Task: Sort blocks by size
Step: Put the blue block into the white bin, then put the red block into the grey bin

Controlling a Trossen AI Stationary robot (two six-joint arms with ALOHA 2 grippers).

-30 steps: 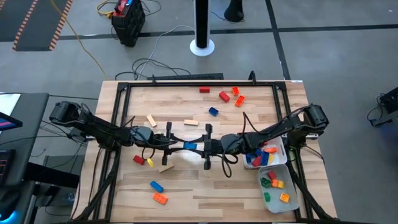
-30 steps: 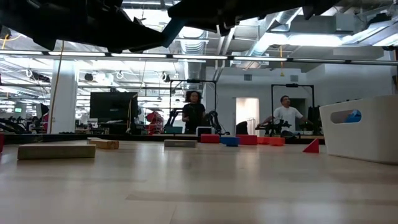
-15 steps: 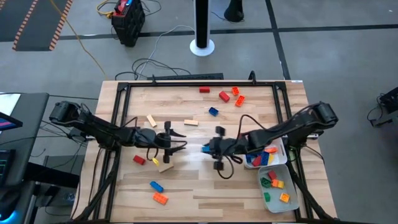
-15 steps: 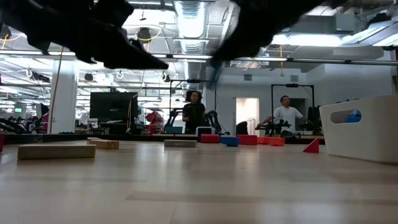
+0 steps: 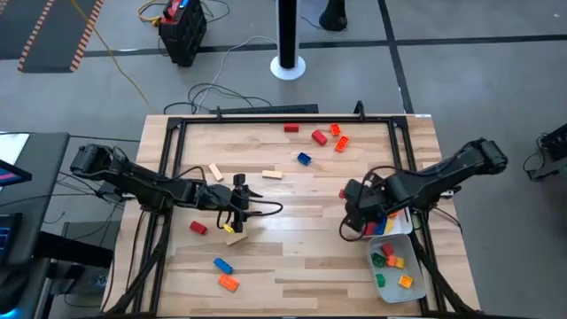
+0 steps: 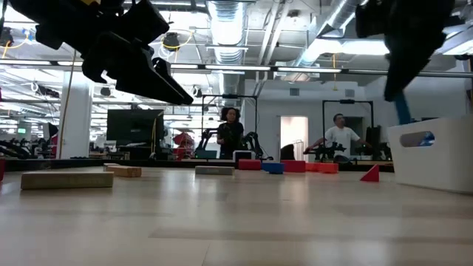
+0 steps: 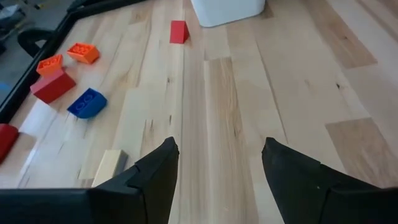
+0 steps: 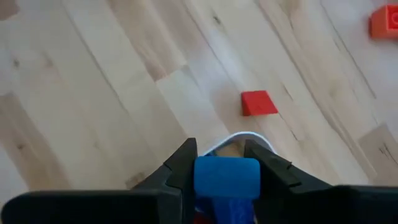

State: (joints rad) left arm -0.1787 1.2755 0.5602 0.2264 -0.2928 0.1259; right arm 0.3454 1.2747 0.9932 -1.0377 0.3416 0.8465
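My right gripper (image 5: pixel 348 221) is shut on a blue block (image 8: pixel 227 178) and hangs over the left end of the white tray (image 5: pixel 400 215), at the table's right. The block also shows in the low view (image 6: pixel 403 109). My left gripper (image 5: pixel 244 205) is open and empty above the table's middle left; its fingers stand apart in its wrist view (image 7: pixel 217 155). Loose blocks lie flat on the wood: red, orange and blue ones (image 5: pixel 319 136) at the far side, tan ones (image 5: pixel 215 171), and a blue and an orange one (image 5: pixel 229 283) near the front. My right gripper pinches the blue block by its two opposite sides (image 8: pixel 203 178) between its two fingers. The fingers come from above, pointing steeply down. The block is lifted clear and sticks out below the fingertips (image 6: pixel 403 111), beside the tray's wall.
A second white tray (image 5: pixel 416 282) with green, orange and red blocks stands nearer the front right corner. A small red block (image 8: pixel 258 102) lies on the wood just left of the first tray. Black frame rails run along the table's edges. People stand in the room beyond.
My right gripper has carried the blue block from the table's middle toward the right edge, up to the tray, and has tipped from level to pointing down. My left gripper has come down a little.
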